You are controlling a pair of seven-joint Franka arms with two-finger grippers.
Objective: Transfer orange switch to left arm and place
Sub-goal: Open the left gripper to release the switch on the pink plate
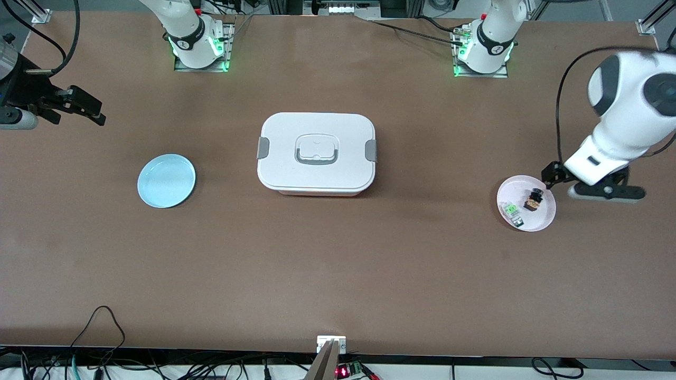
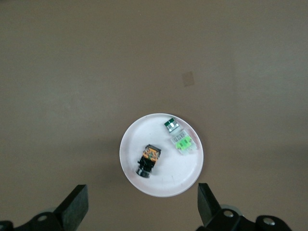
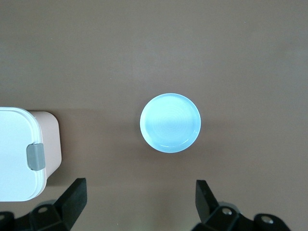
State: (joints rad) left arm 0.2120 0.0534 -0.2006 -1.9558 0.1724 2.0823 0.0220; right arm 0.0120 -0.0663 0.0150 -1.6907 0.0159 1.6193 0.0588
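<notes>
Left gripper (image 1: 549, 177) up over the rim of the pink plate (image 1: 544, 219), fingers apart, nothing between them. Right gripper (image 1: 87, 108) aloft at the right arm's end of the table, fingers spread and empty too. White box (image 1: 316, 153) midway, blue plate (image 1: 166, 180) beside it.

Left wrist view: wide-set fingers (image 2: 74, 207), and plainly on the plate (image 2: 168, 185) the orange switch (image 2: 148, 160) lying beside a clear part with green markings (image 2: 180, 137).

Right wrist view: only a corner of the box (image 3: 19, 154) with one grey clip (image 3: 35, 157), plus the bare blue plate (image 3: 170, 122). No readable writing anywhere.
</notes>
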